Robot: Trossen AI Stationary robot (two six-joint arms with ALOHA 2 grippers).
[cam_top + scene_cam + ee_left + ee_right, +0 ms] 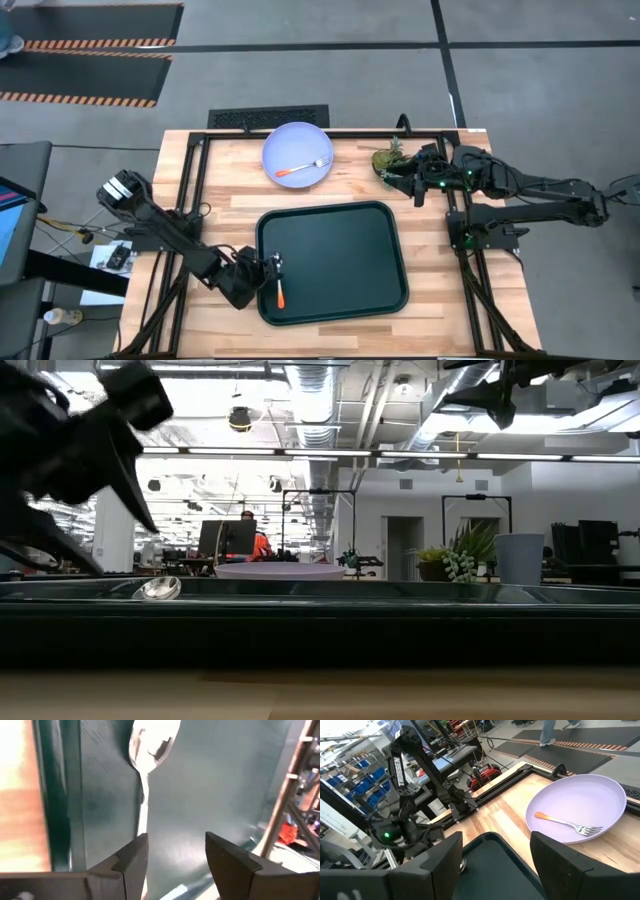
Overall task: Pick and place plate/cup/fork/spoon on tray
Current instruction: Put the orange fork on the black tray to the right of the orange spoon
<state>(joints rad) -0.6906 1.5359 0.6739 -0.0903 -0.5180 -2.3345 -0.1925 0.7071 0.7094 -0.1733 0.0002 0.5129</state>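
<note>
The dark green tray [340, 300] lies mid-table. The orange-handled spoon [280, 282] lies inside it along its left rim, with its bowl [150, 745] toward the far side. My left gripper [268, 275] is open and low over the spoon's handle [143, 815], which runs beside one finger [131, 862]. The lavender plate [298, 153] rests on the table beyond the tray, and the fork [303, 166] lies on it. My right gripper [495, 870] is open and empty, raised at the far right beside the plant [388, 158]. The cup [519, 558] shows only in the low view. My left gripper stands with the spoon's handle [142, 827] running close along the inner side of one finger; I cannot tell whether it touches. The spoon lies flat on the tray floor.
A small potted plant [455, 560] stands at the table's far right, near the cup. Black frame rails [190, 190] run along both table sides. Bare wood lies between plate and tray and at the right of the tray. A person [258, 545] shows far off in the room.
</note>
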